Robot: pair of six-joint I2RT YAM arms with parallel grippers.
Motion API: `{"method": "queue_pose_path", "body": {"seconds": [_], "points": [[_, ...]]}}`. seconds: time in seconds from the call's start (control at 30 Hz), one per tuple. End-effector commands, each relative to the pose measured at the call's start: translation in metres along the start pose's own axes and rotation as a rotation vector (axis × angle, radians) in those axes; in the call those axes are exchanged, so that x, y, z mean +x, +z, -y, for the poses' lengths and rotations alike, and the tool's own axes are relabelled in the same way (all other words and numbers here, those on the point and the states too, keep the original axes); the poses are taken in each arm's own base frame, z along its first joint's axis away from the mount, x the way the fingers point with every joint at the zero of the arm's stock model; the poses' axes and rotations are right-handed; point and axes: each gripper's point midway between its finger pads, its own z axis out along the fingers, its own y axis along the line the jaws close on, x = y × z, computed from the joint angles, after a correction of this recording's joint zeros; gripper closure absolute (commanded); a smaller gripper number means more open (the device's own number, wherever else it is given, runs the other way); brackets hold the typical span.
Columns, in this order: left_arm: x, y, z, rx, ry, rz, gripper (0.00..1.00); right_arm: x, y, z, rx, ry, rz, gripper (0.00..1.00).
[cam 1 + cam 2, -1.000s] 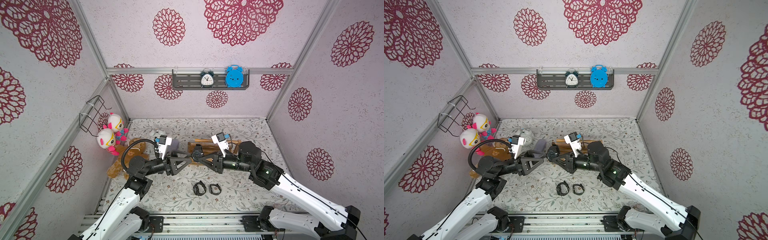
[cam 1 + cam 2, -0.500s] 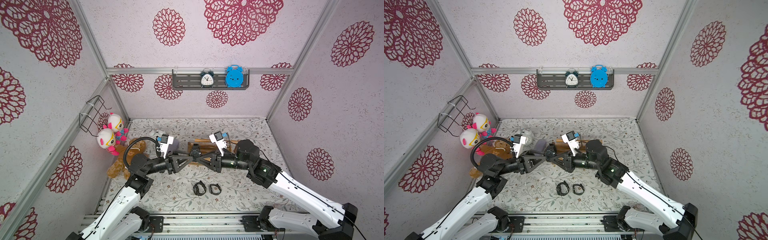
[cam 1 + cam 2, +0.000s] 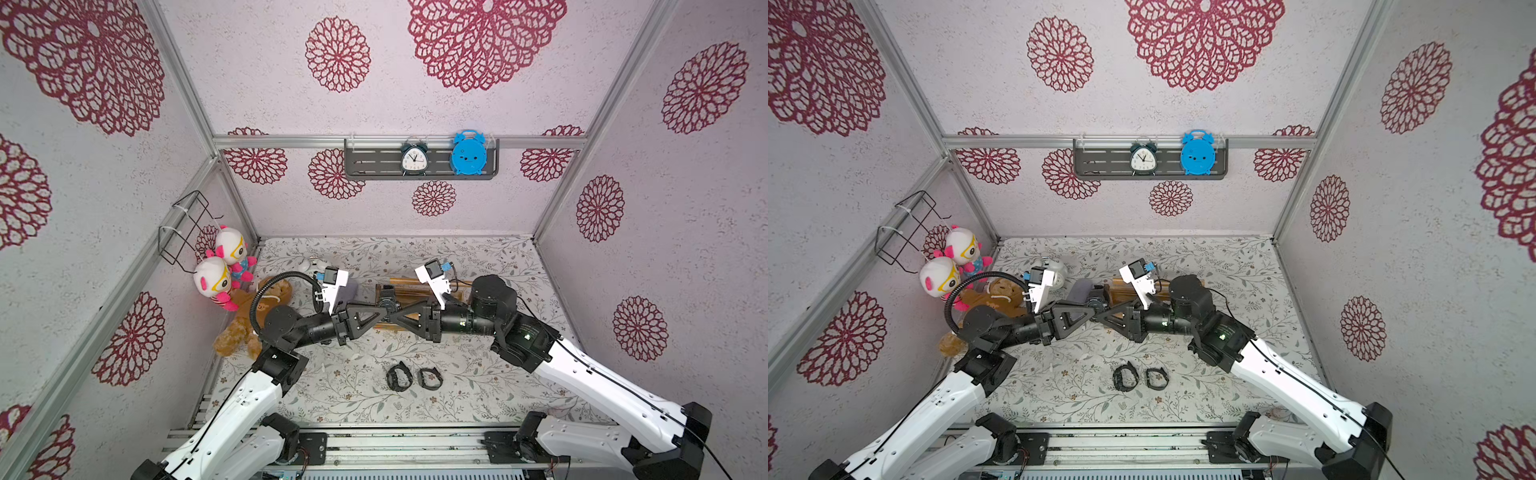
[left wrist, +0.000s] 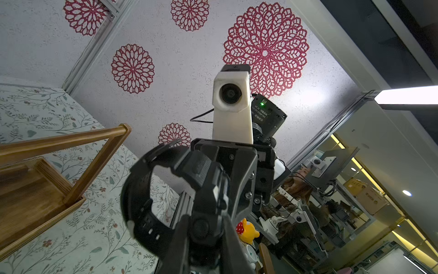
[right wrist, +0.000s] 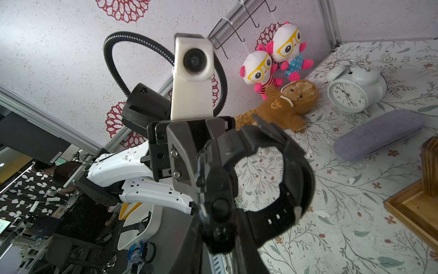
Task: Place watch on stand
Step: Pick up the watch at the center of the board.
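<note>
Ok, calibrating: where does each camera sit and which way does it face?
Both top views: overhead at the front, facing down toward the back wall; left arm and right arm show, left pincer and right pincer gripping the watch.
Left wrist: on the left arm, facing the right arm's pincer and camera past its own.
Right wrist: on the right arm, facing the left arm's pincer, camera and a white alarm clock.
Shared: both wrist views show watch and stand.

In both top views, the right arm (image 3: 469, 322) hides most of the stand (image 3: 401, 281). Both wrist views crop the stand at the frame edge. Watch (image 4: 137, 204) dial: not discernible. Spare watches (image 3: 390, 378): detail too small.
</note>
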Motion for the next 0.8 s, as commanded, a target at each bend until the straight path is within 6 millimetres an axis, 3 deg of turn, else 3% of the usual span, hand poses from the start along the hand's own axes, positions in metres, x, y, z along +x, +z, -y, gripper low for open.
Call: {"method": "queue_pose_path", "body": {"seconds": [0.0,0.03,0.1,0.13,0.23,0.33,0.47,0.57,0.77], "points": [[-0.006,0.003,0.012,0.032,0.044,0.007,0.90,-0.015,-0.006,-0.010,-0.014,-0.016,0.048,0.84],[-0.006,0.003,0.012,0.031,0.045,0.010,0.93,-0.014,-0.007,-0.009,-0.010,-0.016,0.048,0.79],[-0.006,0.002,0.010,0.024,0.040,0.015,0.96,-0.015,-0.007,-0.006,0.009,-0.014,0.053,0.51],[-0.006,0.002,0.010,0.023,0.040,0.017,0.97,-0.015,-0.009,-0.004,0.022,-0.016,0.057,0.42],[-0.006,0.001,0.006,0.002,0.032,0.022,1.00,-0.018,-0.015,0.004,0.090,-0.041,0.070,0.25],[-0.004,-0.001,-0.006,-0.067,0.010,0.020,1.00,-0.026,-0.035,0.016,0.211,-0.068,0.131,0.21],[-0.003,-0.009,-0.030,-0.203,-0.025,0.012,1.00,-0.038,-0.087,0.052,0.507,-0.086,0.300,0.21],[-0.007,-0.019,-0.048,-0.283,-0.071,0.015,1.00,-0.032,-0.122,0.070,0.667,-0.104,0.349,0.21],[-0.020,-0.031,-0.076,-0.343,-0.158,0.025,1.00,-0.019,-0.150,0.075,0.764,-0.120,0.330,0.21]]}}
